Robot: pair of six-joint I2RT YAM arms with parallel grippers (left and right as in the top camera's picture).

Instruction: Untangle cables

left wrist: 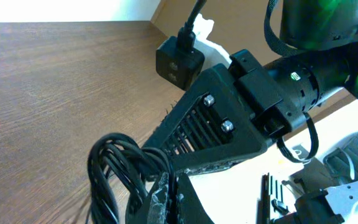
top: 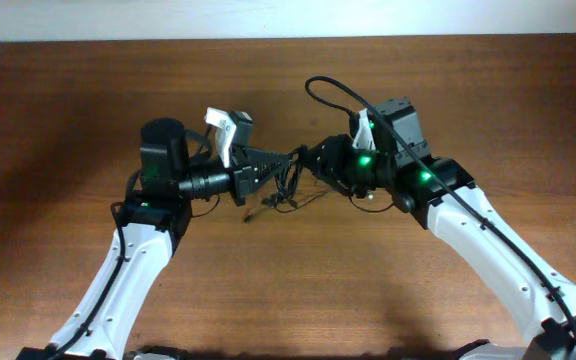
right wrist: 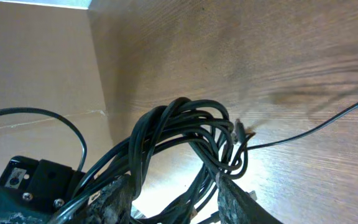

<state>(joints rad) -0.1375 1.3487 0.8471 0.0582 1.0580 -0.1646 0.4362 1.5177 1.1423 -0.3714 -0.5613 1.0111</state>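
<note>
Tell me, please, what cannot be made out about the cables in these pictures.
Overhead: the cables are too small and bunched to count or trace.
Left wrist: whether the left end effector pinches a cord; the bottom edge cuts it off.
Right wrist: the cables' lower end, cut off by the bottom edge.

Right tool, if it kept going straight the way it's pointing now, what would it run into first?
The right tool would meet the cable bundle first, looped just ahead of its fingertips. Beyond that the left tool faces it, though how far behind the cables is hard to judge.
</note>
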